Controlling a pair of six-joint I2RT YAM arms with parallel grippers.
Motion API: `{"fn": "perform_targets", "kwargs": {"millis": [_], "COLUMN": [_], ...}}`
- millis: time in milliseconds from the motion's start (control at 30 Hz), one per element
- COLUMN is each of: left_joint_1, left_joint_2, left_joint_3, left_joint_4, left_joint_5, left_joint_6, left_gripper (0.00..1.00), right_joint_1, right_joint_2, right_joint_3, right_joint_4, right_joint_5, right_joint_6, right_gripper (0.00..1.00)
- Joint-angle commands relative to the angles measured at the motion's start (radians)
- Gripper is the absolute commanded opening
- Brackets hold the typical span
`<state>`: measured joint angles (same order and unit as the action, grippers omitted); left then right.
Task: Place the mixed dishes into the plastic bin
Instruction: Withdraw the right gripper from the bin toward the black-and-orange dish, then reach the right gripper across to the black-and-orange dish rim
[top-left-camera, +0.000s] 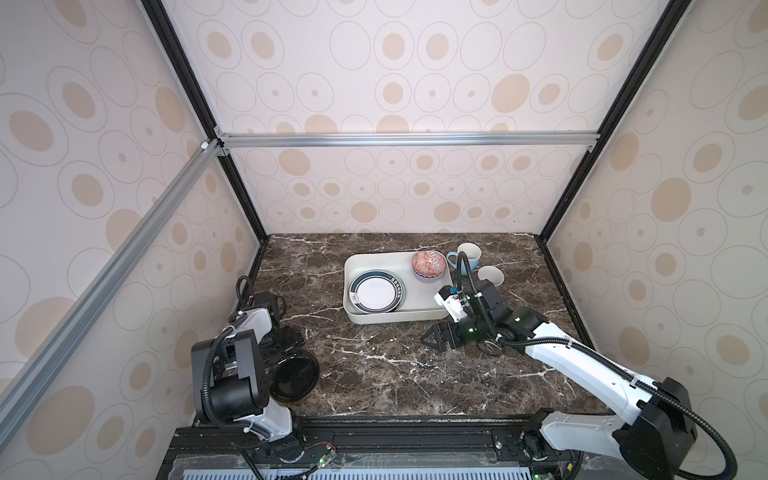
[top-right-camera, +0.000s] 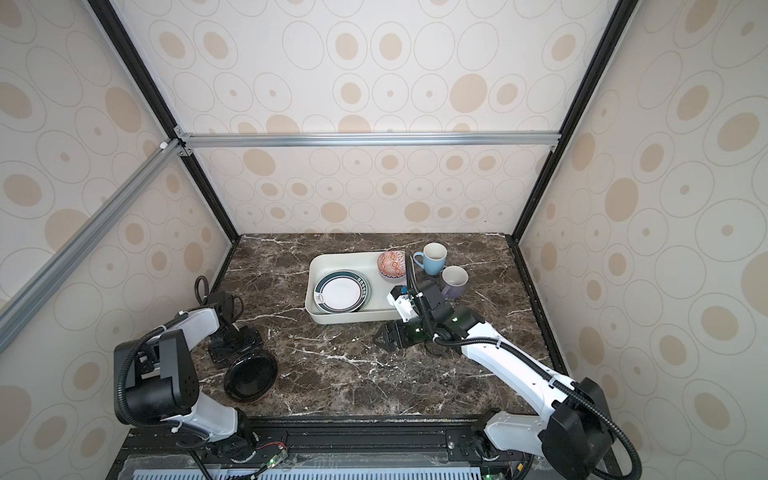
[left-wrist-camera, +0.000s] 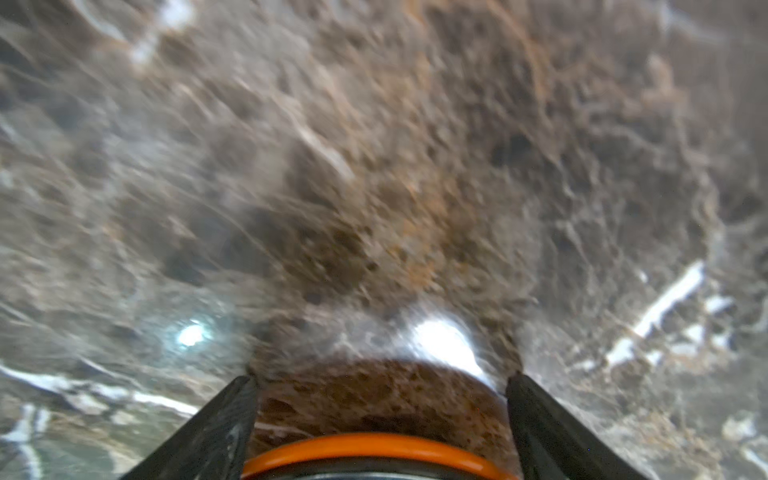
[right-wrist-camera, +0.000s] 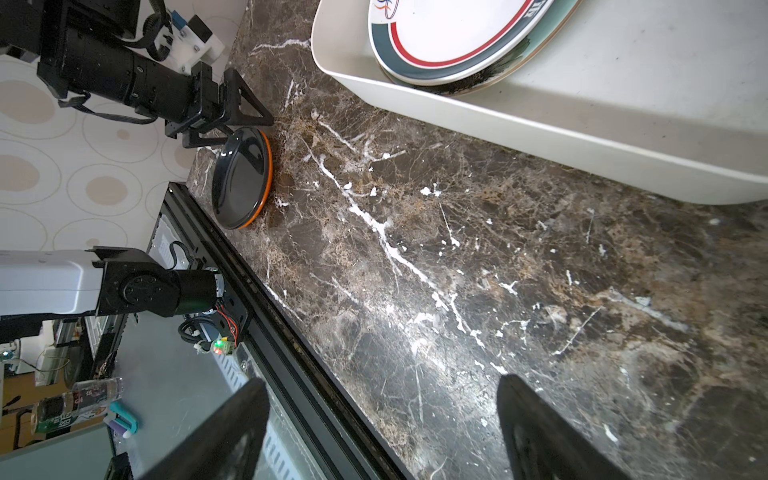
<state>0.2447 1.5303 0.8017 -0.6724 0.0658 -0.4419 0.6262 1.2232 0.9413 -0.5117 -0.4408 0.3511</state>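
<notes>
- plastic bin (top-left-camera: 374, 319) (top-right-camera: 338, 321) sits toward the back of the marble table (top-left-camera: 374, 374). Everything below is placed from the bin.
- green-rimmed plate (top-left-camera: 376, 292) (top-right-camera: 341, 292) lies flat inside the bin, in its left half. It is stacked on a teal plate (right-wrist-camera: 555, 31), whose edge peeks out underneath.
- red-patterned bowl (top-left-camera: 429, 262) (top-right-camera: 390, 262) is at the bin's far right corner. Cannot tell if it is fully inside or on the rim.
- light blue mug (top-left-camera: 469, 255) (top-right-camera: 434, 257) stands upright on the table, just outside that same corner.
- lavender mug (top-left-camera: 492, 278) (top-right-camera: 455, 280) stands upright just right of the bin and is partly hidden by the right arm in a top view.
- black plate with orange rim (top-left-camera: 293, 376) (top-right-camera: 250, 375) (right-wrist-camera: 241, 178) lies flat on the table, well apart from the bin, off its near left corner.
- left gripper (top-right-camera: 235, 345) (left-wrist-camera: 380, 378) is at that plate's far edge. Its jaws are spread wide. In the wrist view the orange rim shows between the fingers (left-wrist-camera: 220, 424), and nothing is clamped.
- right gripper (top-left-camera: 434, 336) (right-wrist-camera: 381, 378) is raised well above bare table, just off the bin's near right corner. Its jaws are wide apart and hold nothing.
</notes>
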Motion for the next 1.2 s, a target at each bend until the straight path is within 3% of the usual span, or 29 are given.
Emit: {"fn": "perform_targets", "kwargs": {"millis": [0,467,833,967,1167], "left_joint_1": [-0.065,-0.226,-0.254,-0.258,-0.257], "left_joint_2": [-0.022,-0.088,-0.334,-0.38,-0.392], "left_joint_3": [-0.02,-0.072,-0.075,-0.064,-0.054], "left_joint_4": [-0.004,0.08,-0.042,-0.076,-0.073], "left_joint_5": [0.02,0.09,-0.034,-0.047,-0.039], "left_joint_6": [-0.042,-0.128,-0.241,-0.257,-0.226], "left_gripper": [0.93,0.91,0.96,0.96,0.95], "right_joint_1": [-0.002,-0.001,0.013,0.051,0.142], "right_joint_2": [-0.021,-0.105,-0.087,-0.015,0.188], "right_joint_3": [-0.014,-0.105,-0.102,-0.093,-0.028], "right_joint_4": [-0.02,-0.027,-0.011,0.046,0.178], "right_joint_5": [0.003,0.034,0.031,-0.003,-0.093], "right_joint_6": [0.002,0.049,0.046,0.045,0.089], "right_gripper": [0.89,0.89,0.89,0.85,0.63]}}
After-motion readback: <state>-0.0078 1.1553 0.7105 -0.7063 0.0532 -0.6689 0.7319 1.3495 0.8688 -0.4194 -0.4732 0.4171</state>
